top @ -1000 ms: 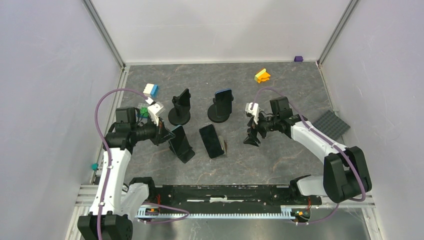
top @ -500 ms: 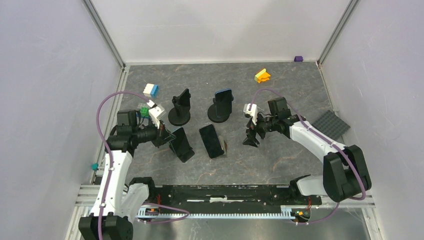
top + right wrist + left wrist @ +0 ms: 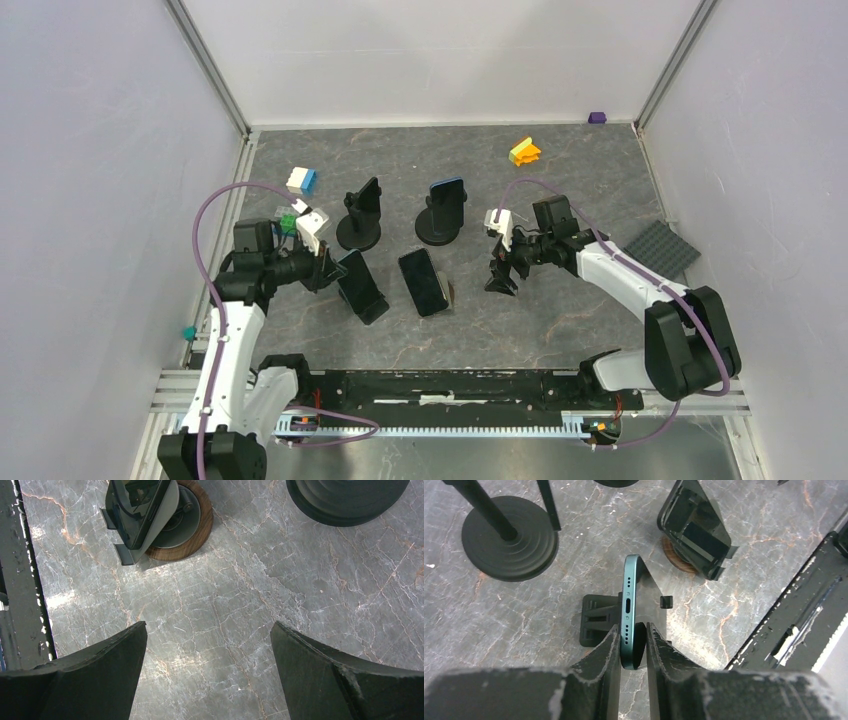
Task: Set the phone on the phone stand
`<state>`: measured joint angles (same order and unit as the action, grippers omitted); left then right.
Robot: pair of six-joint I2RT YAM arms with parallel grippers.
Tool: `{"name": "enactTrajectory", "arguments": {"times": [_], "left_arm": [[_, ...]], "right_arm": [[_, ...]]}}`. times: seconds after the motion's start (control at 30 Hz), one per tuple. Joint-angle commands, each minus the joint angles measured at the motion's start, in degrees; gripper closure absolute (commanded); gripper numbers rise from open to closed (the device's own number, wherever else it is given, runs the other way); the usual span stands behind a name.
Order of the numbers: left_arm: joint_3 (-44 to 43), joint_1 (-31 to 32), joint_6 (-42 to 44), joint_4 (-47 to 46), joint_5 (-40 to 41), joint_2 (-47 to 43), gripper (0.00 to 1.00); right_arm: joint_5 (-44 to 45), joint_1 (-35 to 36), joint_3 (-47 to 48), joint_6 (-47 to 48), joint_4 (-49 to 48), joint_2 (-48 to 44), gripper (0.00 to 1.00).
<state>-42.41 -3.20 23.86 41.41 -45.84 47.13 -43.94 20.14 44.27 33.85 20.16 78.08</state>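
The right gripper (image 3: pixel 209 630) hung over the marbled table (image 3: pixel 300 585), jaws spread wide. At upper left, a dark phone (image 3: pixel 142 507) leaned on a wood-based stand (image 3: pixel 195 532). A black round base (image 3: pixel 347 500) occupied the upper right.

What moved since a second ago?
Hardly anything. The right claw slid a little to the left, still wide open and empty. The left claw still pinches the end of the green phone, which leans on its black stand. Everything else stayed put.
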Motion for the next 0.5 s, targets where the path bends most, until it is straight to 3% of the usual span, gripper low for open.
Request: {"name": "enactTrajectory", "arguments": {"times": [0.0,0.47], "left_arm": [[0.9,-0.3,1.5,-3.3,4.3,-0.6,0.71],[2.4,-0.3,3.9,-4.4,7.5,-0.8,0.65]], "right_arm": [[0.0,0.4,1.5,-0.2,-1.4,0.1,0.03],[0.3,1.0,1.9,-0.2,-1.4,1.0,0.03]]}}
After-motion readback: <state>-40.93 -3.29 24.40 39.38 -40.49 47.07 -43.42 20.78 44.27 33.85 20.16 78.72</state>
